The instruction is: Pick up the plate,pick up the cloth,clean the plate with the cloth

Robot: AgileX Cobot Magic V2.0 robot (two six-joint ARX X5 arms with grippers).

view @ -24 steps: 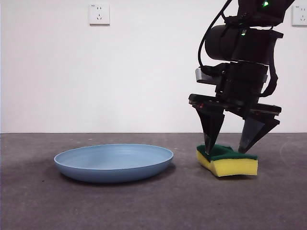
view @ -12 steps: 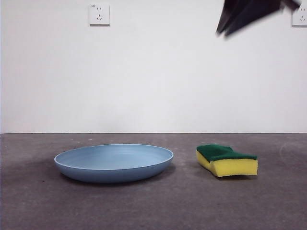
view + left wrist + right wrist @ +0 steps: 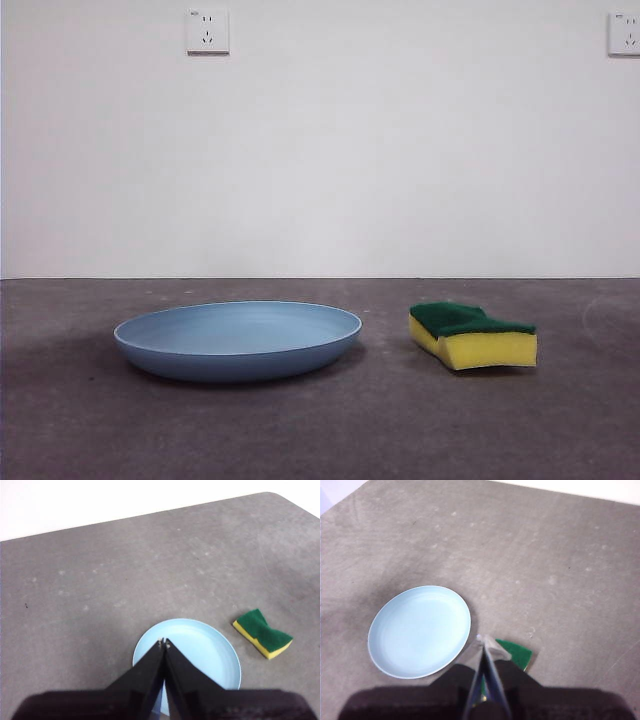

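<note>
A: What do I have on the counter point(image 3: 320, 430)?

B: From the front I log the plate point(image 3: 238, 340) lying flat, left of centre, rim up. The cloth point(image 3: 473, 335), a yellow block with a green scouring face on top, sits on the counter to its right, near but apart from the plate. Two wall sockets point(image 3: 207, 30) on the white wall behind.

A: Arms?

B: Neither shows in the front view. I read both as raised, from their wrist cameras. My left gripper point(image 3: 163, 643) hangs high over the plate point(image 3: 200, 655), jaws pressed together, nothing between them. The cloth point(image 3: 262, 634) lies apart from that plate's rim, untouched.

A: And the right?

B: My right gripper point(image 3: 485, 647) is also high, jaws closed tip to tip and empty. Below it I see the cloth point(image 3: 515, 656), partly hidden by the jaws, and the plate point(image 3: 420, 630) beside it on bare grey counter point(image 3: 545, 555).
</note>
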